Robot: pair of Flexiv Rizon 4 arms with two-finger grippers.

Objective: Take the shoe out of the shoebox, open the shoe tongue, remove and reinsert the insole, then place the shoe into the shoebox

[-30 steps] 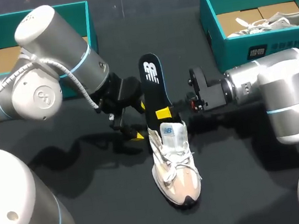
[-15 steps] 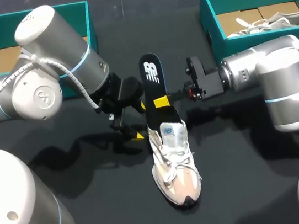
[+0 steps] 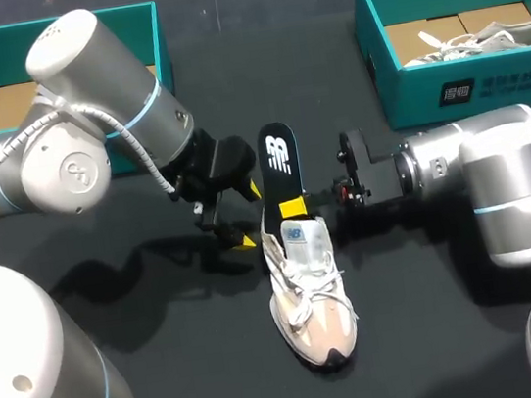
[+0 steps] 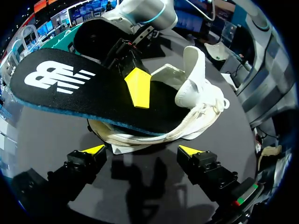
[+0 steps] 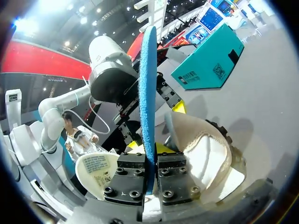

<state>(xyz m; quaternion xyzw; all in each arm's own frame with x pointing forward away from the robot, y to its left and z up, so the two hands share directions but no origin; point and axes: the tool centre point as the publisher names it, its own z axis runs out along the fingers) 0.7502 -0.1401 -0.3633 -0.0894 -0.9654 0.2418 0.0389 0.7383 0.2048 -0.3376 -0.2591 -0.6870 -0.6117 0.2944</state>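
While my right tool (image 3: 290,203) clamps the insole (image 3: 277,153), the shoe (image 3: 310,302) lies mid-counter (image 3: 152,373), outside both boxes.

Nearest me, bare dark counter lies open past the toe and on both sides of the white and beige laced shoe, whose toe points at me. Just beside its heel my left tool (image 4: 140,150) hangs released, grasping nothing. Its wrist view shows both yellow tips apart, as the head view does. The black insole, white-marked, slants up from the shoe's opening. My right wrist view has it edge-on, blue beneath, pinched between both fingers (image 5: 170,170). Farthest, the left shoebox (image 3: 58,25) and the right shoebox (image 3: 467,82) stand at the far corners, well apart from the shoe. The right one holds another shoe (image 3: 490,34).
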